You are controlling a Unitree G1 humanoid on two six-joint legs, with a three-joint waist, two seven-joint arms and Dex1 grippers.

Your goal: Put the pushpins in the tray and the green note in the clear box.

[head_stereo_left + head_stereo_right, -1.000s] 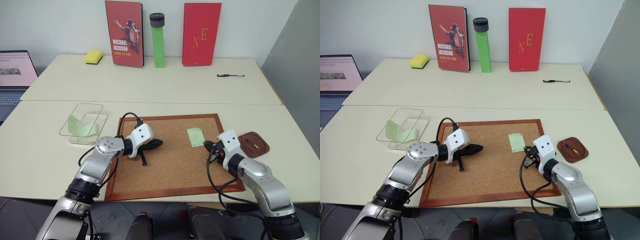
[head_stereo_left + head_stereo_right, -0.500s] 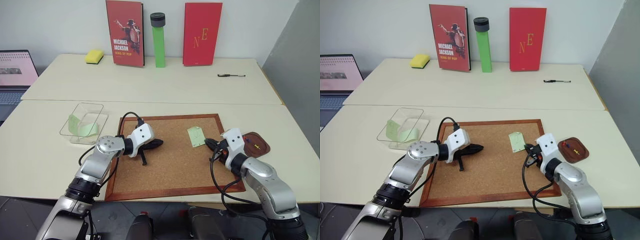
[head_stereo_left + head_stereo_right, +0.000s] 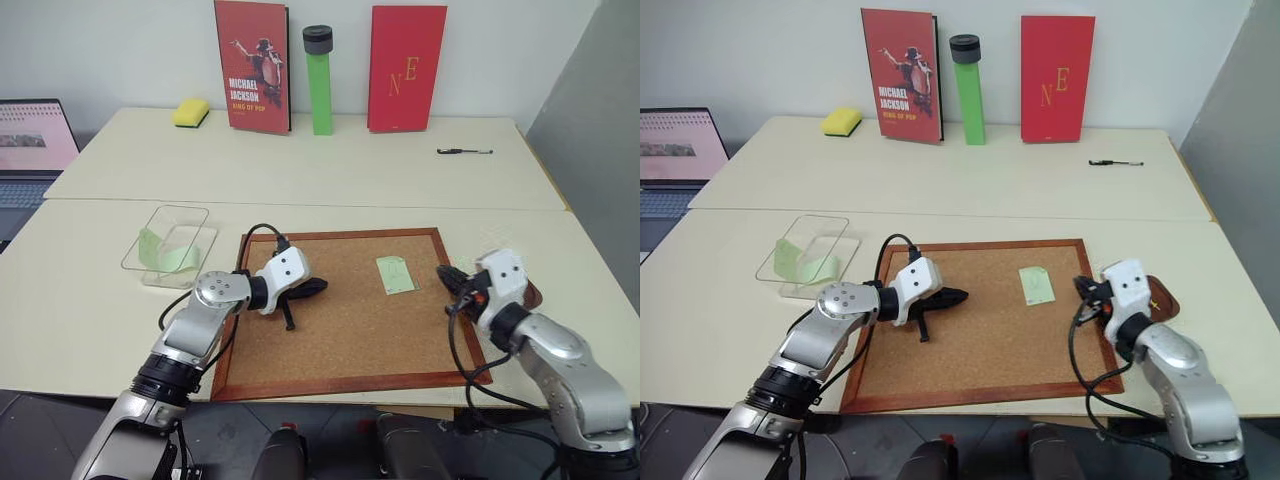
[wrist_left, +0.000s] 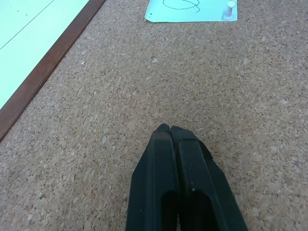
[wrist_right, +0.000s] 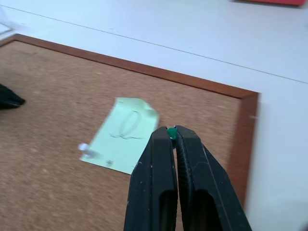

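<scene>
The pale green note lies on the cork board, and a white pushpin stands in one of its corners. My right gripper hovers over the board's right edge, just right of the note. It is shut on a green-headed pushpin that peeks out at the fingertips. The dark reddish tray sits right of the board, mostly hidden behind my right hand. My left gripper rests shut and empty over the board's left part. The clear box stands left of the board with pale green paper inside.
A laptop sits at the far left. At the back are a yellow sponge, two red books, and a tall green cylinder. A black pen lies at the back right.
My right gripper has lifted off beside the note and moved right toward the tray, carrying the green pushpin. The left arm has stayed still.
</scene>
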